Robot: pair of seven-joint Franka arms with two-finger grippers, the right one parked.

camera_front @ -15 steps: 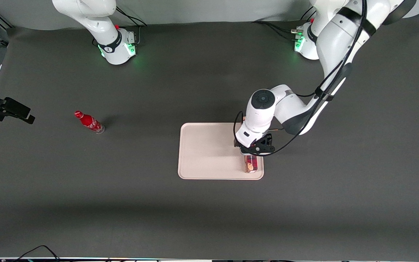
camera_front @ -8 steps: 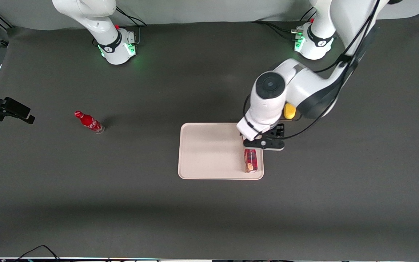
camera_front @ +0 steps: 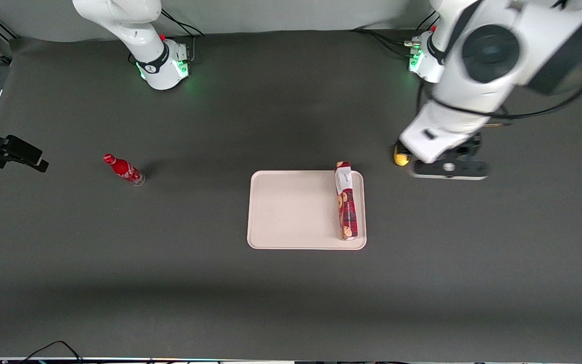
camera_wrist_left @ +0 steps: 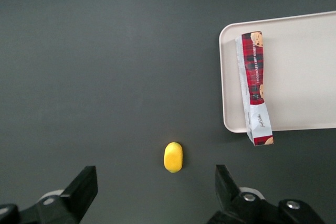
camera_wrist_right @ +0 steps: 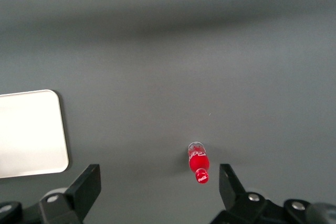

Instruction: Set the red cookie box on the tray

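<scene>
Since a second ago the working arm has lifted off the tray and swung away toward its own end of the table, and half a second ago it was still just above the box. Its gripper now hangs high over bare table, well apart from the tray, with its jaws spread wide and nothing between them; the wrist view shows the two fingers set far apart.

Dark grey table fills the front view. On it lies the tray, pale pink with rounded corners and a low rim, by far the biggest object.

On the tray rests the red cookie box, released and lying flat along the tray's short edge nearest the working arm. Its plaid end with the cookie picture points toward the front camera and sits inside the rim; its white-label end points away from that camera and reaches the tray's edge. In the wrist view the box shows that white end overhanging the rim slightly.

A red soda bottle stands well apart from the tray, toward the parked arm's end of the table.

Smallest is a yellow object, oval, lying on the table near the gripper and partly hidden by the arm in the front view.
</scene>
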